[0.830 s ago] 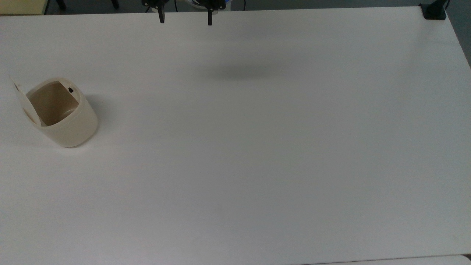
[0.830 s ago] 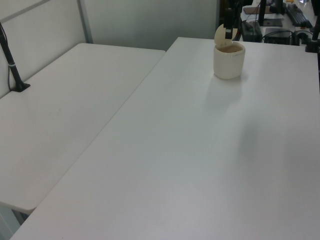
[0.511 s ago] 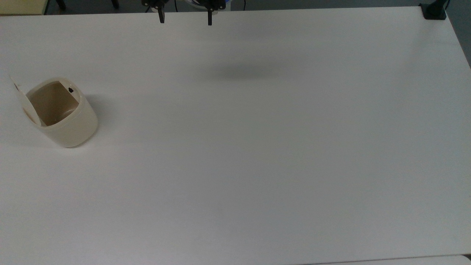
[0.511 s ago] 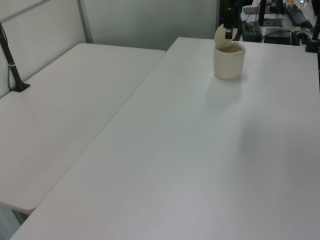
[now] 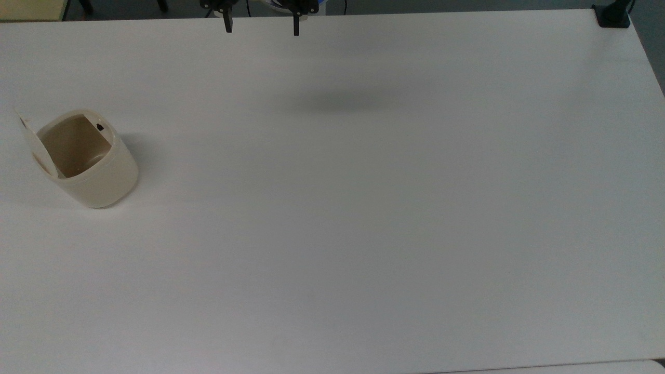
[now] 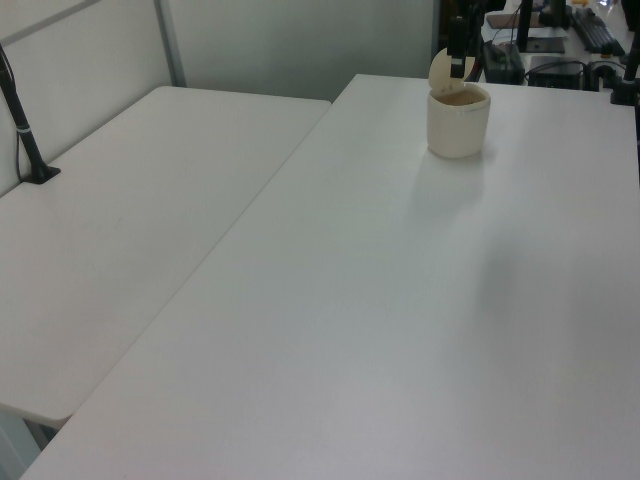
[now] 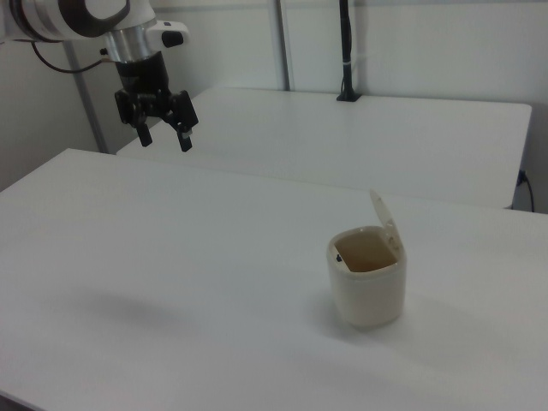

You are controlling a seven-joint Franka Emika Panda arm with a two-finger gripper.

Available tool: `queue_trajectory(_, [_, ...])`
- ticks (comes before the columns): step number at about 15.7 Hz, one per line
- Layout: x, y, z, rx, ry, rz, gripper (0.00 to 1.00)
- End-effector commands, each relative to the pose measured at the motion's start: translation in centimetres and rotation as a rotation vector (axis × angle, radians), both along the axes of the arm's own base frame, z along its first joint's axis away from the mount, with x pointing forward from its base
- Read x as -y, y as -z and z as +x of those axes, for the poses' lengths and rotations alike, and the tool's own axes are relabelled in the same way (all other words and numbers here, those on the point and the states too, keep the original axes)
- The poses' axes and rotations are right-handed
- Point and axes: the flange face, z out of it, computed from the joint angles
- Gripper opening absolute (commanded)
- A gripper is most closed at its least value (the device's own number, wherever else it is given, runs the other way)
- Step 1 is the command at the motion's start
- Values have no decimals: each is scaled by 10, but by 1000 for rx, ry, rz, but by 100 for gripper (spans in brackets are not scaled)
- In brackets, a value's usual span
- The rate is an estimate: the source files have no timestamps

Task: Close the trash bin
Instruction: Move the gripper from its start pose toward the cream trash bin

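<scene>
bin: 1 cream trash bin point(image 5: 91, 165), upright on the big white table point(image 5: 363, 218); sits near the top view's left edge, about mid-height
bin, other views: far end of the table in the left view point(image 6: 459, 122); right of centre in the right view point(image 7: 368, 282)
lid: 1 lid point(image 7: 384, 218), hinged up, standing near vertical on the side of the rim toward the top view's left edge point(image 5: 32, 139); mouth open, brownish inside visible
latch: 1 small black latch button point(image 5: 100, 127) on the inner rim, opposite the hinge
gripper: 1 gripper point(image 7: 163, 135), pointing down, 2 black fingers point(image 7: 182, 137) spread wide, nothing between them
gripper position: high above the table, at the top view's upper edge point(image 5: 261, 23); well apart from the bin, no contact
shadow: 1 soft dark patch point(image 5: 337, 101) on the table below the gripper in the top view
arm: 1 white arm point(image 7: 77, 17) entering from the right view's upper left
tables: 2 white tables; the second point(image 6: 110, 220) lies alongside the first, in the left view's left
posts: 1 black clamp post point(image 6: 22, 130) on the second table; 1 black clamp point(image 5: 613, 15) at the big table's corner in the top view's upper right
</scene>
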Motion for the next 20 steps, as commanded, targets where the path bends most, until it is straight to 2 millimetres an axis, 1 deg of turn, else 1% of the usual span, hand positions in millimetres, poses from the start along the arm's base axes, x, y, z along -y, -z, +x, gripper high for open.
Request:
queue_trajectory(1, [-2, -1, -11, -21, 8, 4, 90])
queue_trajectory(2, [-2, -1, -11, -21, 8, 4, 89])
queue_trajectory(4, [-2, -1, -11, -20, -4, 4, 79])
queue_trajectory(7, [-2, 0, -11, -21, -8, 4, 33])
queue_trajectory(10, [-2, 0, -11, -22, -6, 7, 1])
queue_trajectory(11, [-2, 0, -11, -23, -6, 7, 0])
queue_trajectory(14, [1, 0, -10, -21, 6, 4, 0])
queue_trajectory(18, [13, 4, -7, -25, 34, 0, 0])
queue_trajectory(19, [19, 6, -5, -25, 44, -1, 0])
queue_trajectory(20, [31, 7, -3, -22, 65, -1, 0])
